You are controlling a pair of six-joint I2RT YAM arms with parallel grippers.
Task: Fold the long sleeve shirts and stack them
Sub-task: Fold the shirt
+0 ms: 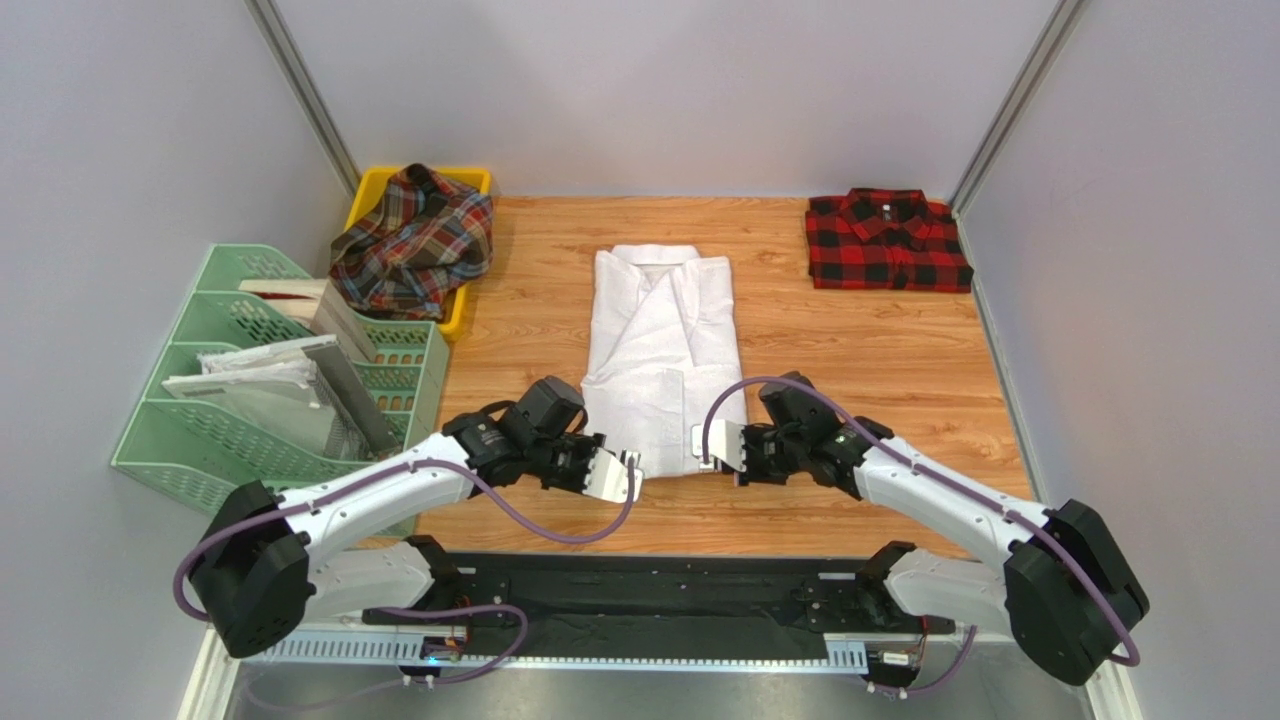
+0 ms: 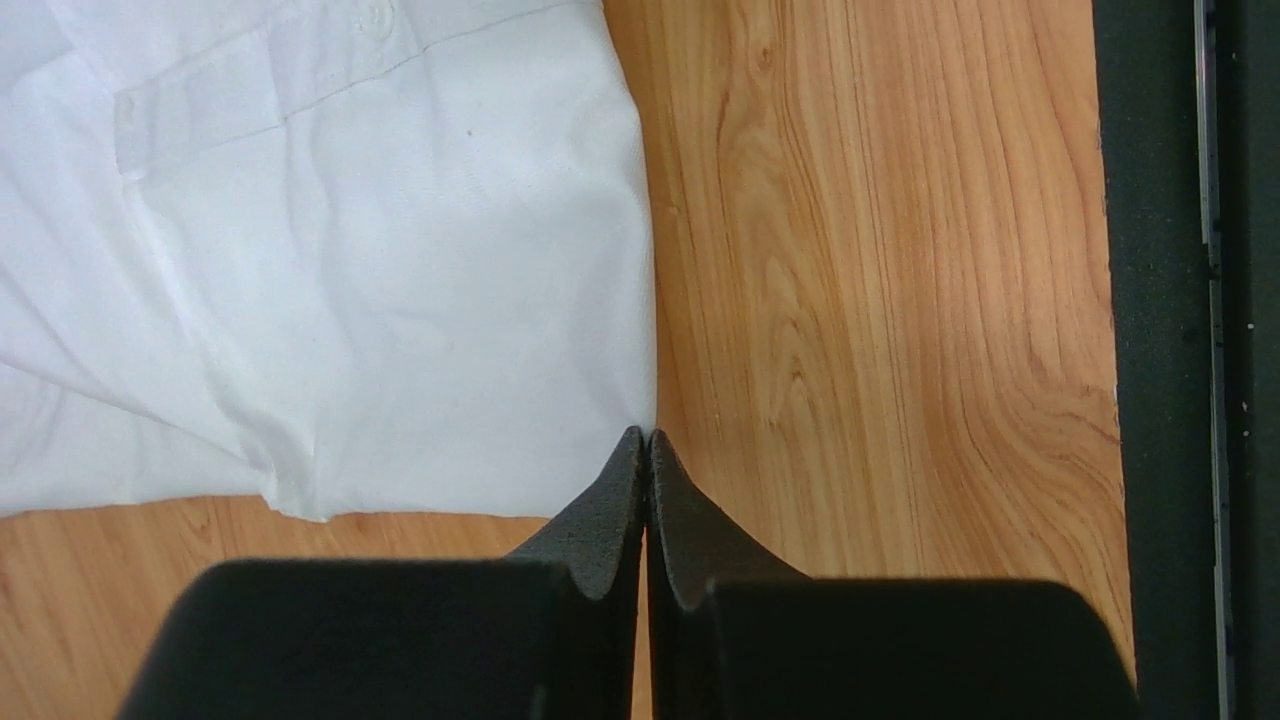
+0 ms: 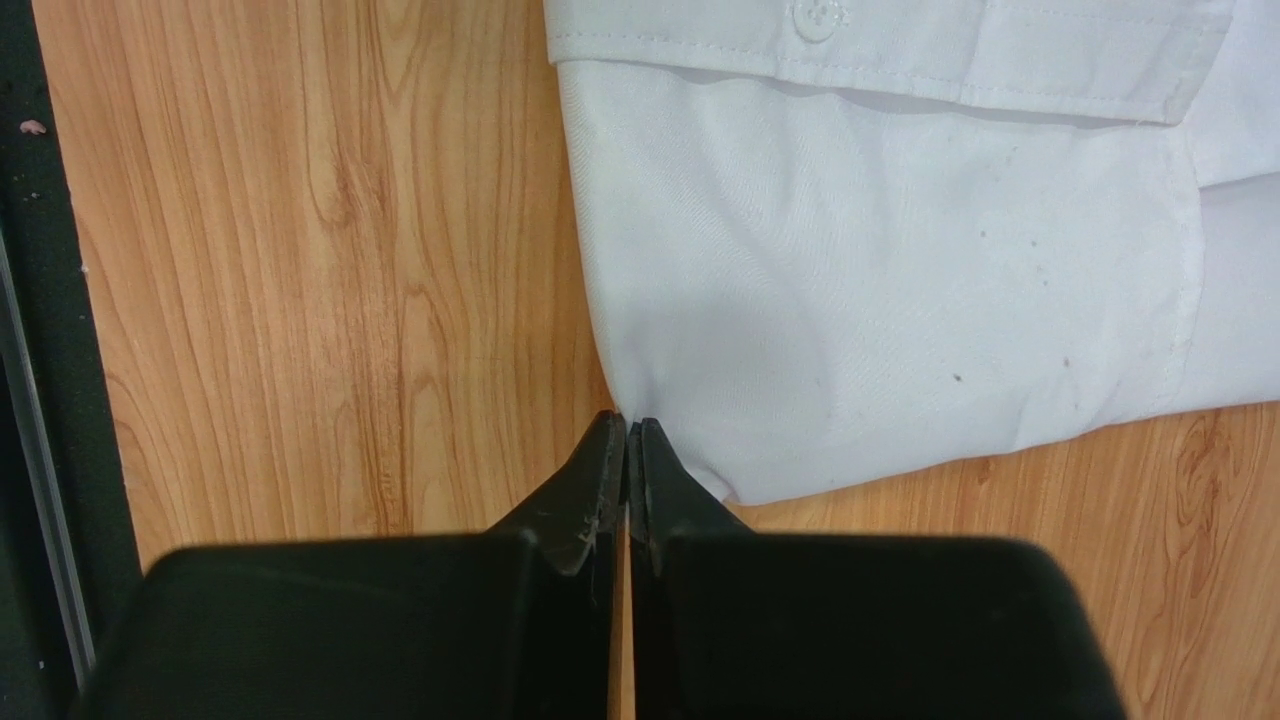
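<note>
The white shirt (image 1: 661, 353) lies folded in the middle of the table (image 1: 902, 375). The left gripper (image 2: 646, 450) is closed completely at its near left corner, the right gripper (image 3: 627, 435) at its near right corner; the tips touch the hem, but whether cloth is pinched I cannot tell

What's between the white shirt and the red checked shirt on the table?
Nothing: only bare wooden table separates the white shirt from the checked shirt, as the top view shows.

The fingers (image 3: 684, 518), pressed together, touch a corner of the white shirt (image 3: 887, 285).
</note>
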